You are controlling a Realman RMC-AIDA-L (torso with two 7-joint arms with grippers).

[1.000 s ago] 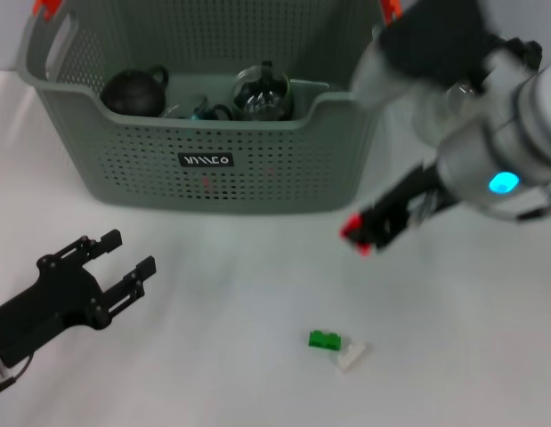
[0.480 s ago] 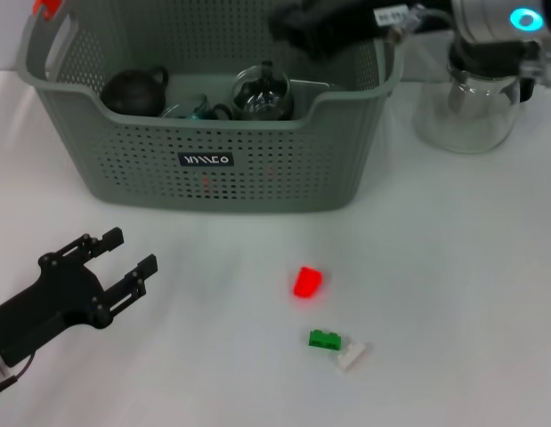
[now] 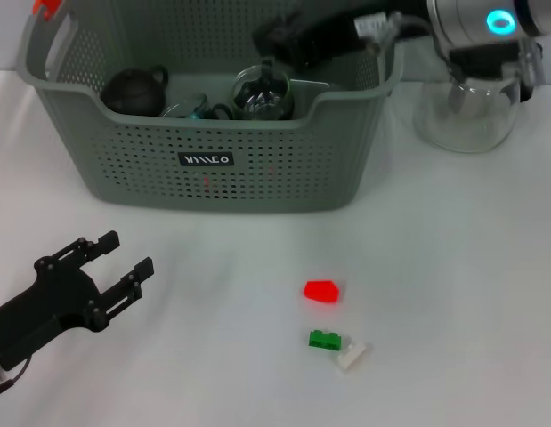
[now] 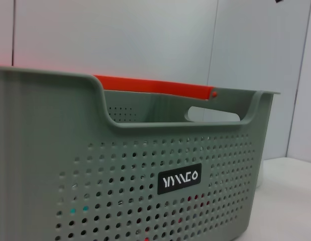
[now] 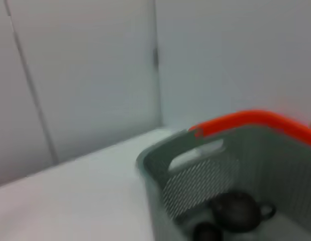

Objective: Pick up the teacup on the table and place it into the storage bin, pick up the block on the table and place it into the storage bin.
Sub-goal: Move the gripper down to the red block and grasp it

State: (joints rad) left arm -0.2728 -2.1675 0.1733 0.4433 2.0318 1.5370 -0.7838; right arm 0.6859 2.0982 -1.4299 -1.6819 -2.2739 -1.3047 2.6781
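Three blocks on tabletop, bin at rear

Storage bin (image 3: 213,169) sits at back of white tabletop (image 3: 453,294), label facing robot. Inside: dark teapot (image 3: 133,91) on the left side, a round glass vessel (image 3: 262,93) near middle, a small teal-tinted item btwn them, too hidden to ID. Can't pick out a teacup w/ certainty.

Red block (image 3: 321,291) lies on tabletop in front of bin, well apart from it. Green block (image 3: 325,339) just below red one, nearer robot, w/ white block (image 3: 352,356) touching or just beside green's right end.

Right arm reaches across over bin's rear right part; right hand (image 3: 279,40) is dark, above bin interior near glass vessel. Fingers' state: cannot tell. Not on any block.

Left hand (image 3: 115,262) low at left, over bare tabletop, fingers apart, holding nothing, well away from blocks.

Glass jug (image 3: 466,111) stands right of bin, beside right arm.
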